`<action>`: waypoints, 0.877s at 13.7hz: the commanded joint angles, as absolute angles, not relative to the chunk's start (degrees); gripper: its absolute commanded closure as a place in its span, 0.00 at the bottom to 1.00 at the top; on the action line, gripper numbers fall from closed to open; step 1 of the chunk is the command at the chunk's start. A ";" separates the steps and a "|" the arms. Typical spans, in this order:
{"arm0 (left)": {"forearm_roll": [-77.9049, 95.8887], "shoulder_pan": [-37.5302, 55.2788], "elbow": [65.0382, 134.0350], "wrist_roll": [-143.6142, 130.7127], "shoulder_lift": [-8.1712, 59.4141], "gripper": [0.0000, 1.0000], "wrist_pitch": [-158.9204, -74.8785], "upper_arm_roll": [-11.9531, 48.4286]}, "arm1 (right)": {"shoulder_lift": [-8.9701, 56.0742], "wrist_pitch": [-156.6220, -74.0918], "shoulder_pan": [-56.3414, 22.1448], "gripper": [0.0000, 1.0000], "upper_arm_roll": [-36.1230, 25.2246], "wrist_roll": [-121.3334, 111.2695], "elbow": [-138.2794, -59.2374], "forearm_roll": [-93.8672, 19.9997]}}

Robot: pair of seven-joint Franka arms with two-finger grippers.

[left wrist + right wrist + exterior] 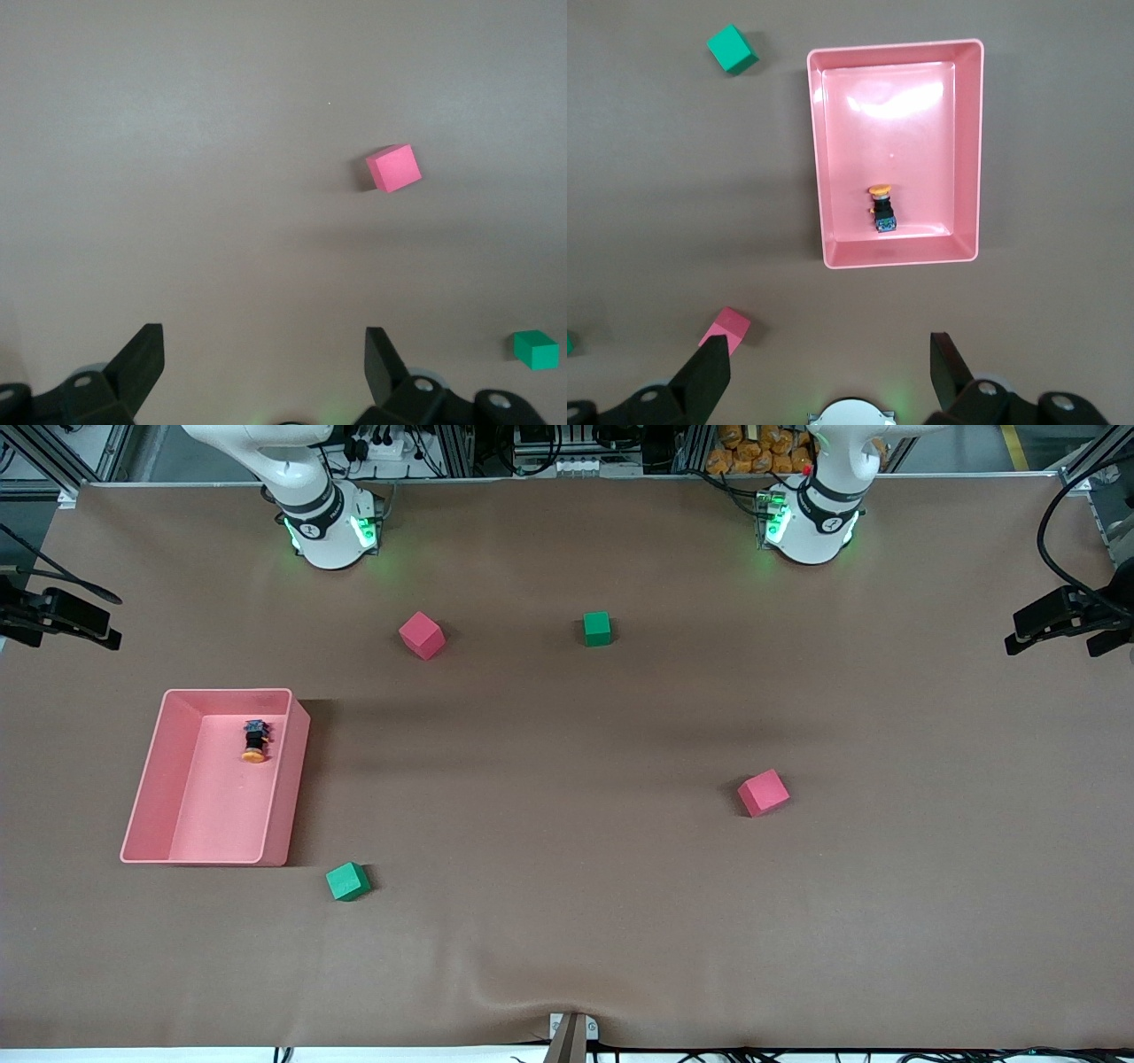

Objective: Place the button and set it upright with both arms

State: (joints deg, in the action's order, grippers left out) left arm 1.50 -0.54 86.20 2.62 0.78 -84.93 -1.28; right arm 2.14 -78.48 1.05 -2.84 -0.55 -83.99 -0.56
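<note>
We judge the task barely begun, with nothing yet picked up. The tiny push-button with its round orange cap and short black cylindrical body (255, 741) lies on its side inside the shallow pink plastic rectangular tray (149, 779), on the tray floor close to the wall that faces the robots' bases, its orange cap pointing toward the front camera and its bluish end toward that wall. In the right wrist view the same button (881, 209) shows flat on the tray (970, 150), touching neither gripper.

The right gripper (831, 367) hangs high over bare brown table just off the tray's base-side wall, its 2 black fingers spread wide and empty. The left gripper (264, 359) hangs over open table well apart from the tray, toward the left arm's end, fingers likewise spread wide with nothing between them; that arm looks to be waiting.

Around the tray we count 4 foam cubes: 1 green cube (347, 881) just off the tray's corner nearest the front camera, 1 red cube (422, 635) farther from that camera than the tray, 1 more green cube (597, 629) and 1 more red cube (763, 793), both well apart from the tray.

Everything remains: reaching into the tray, lifting the button out, setting it down, and standing it upright with both arms.
</note>
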 commanded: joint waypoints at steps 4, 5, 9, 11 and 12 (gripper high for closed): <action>1.41 -1.05 85.34 4.04 0.88 0.00 -83.85 -1.14 | 1.15 -80.67 1.75 0.00 -2.64 0.09 -88.59 0.44; 1.41 -1.05 85.34 4.04 0.88 0.00 -83.85 -1.14 | 1.06 -81.55 1.76 0.00 -2.64 0.09 -89.55 0.44; 1.41 -1.05 85.34 4.13 0.88 0.00 -83.85 -1.14 | 0.62 -85.86 2.64 0.00 -2.64 0.09 -94.73 0.44; 1.50 -1.05 85.34 4.04 0.88 0.00 -83.85 -1.14 | 0.35 -88.40 2.72 0.00 -2.72 0.09 -98.42 0.53; 1.41 -1.05 85.34 4.04 0.88 0.00 -83.85 -1.14 | -0.43 -90.68 3.25 0.00 -2.72 0.09 -100.96 0.53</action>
State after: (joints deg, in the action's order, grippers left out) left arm 1.50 -0.55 86.20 2.65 0.78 -84.93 -1.32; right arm 2.13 -87.24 2.27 -3.17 -0.54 -95.56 -0.31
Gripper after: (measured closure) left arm 0.000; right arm 0.000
